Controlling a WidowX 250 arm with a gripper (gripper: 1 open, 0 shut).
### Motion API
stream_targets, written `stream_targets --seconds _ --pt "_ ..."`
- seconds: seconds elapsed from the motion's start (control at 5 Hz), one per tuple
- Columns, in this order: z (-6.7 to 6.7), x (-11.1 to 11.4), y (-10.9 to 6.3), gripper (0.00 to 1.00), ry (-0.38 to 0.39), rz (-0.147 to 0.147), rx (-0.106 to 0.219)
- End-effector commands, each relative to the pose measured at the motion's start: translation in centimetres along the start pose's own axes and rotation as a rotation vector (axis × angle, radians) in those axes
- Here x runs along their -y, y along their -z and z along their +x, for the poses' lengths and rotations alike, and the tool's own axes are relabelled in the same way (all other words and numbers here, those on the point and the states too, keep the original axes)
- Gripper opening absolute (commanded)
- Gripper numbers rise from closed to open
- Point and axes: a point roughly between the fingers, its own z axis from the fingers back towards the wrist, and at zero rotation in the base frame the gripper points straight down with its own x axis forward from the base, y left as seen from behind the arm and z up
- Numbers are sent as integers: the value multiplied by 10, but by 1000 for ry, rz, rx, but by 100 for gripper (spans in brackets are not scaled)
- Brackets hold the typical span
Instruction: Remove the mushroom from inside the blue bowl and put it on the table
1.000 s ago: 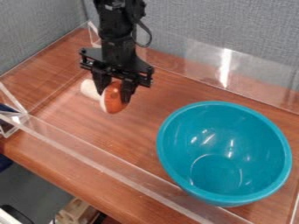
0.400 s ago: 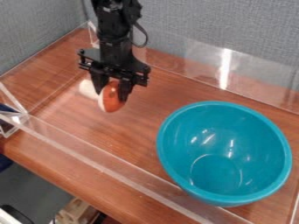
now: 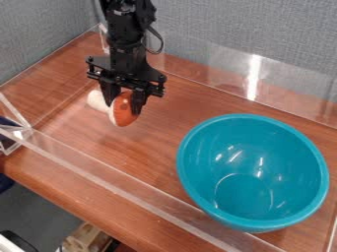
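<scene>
My gripper (image 3: pixel 125 104) points straight down over the left part of the table (image 3: pixel 158 133) and is shut on the mushroom (image 3: pixel 124 112). Its reddish-brown cap hangs between the black fingers, and a bit of the cream stem shows to the left. The mushroom hangs low over the wood; I cannot tell whether it touches. The blue bowl (image 3: pixel 253 169) stands empty at the front right, well apart from the gripper.
Low clear acrylic walls (image 3: pixel 93 167) run along the front and left edges and behind the bowl. A grey wall (image 3: pixel 53 25) rises behind the table. Bare wood lies between the gripper and the bowl.
The gripper with the mushroom has crept slightly left in the view; otherwise nothing has changed.
</scene>
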Motion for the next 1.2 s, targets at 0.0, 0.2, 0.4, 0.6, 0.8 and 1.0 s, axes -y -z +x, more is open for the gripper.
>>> stream_targets --seconds 0.0,0.2,0.4,0.6,0.8,1.0 --pt "12 -11 7 0 -21 13 25" --pt "10 -15 22 0 -25 19 2" --pt "9 -18 32 100 -30 18 -10" --pt "9 -19 33 100 -35 9 -7" --pt "8 -21 32 100 -38 1 -5" --pt "8 -22 31 100 -42 -7 -3"
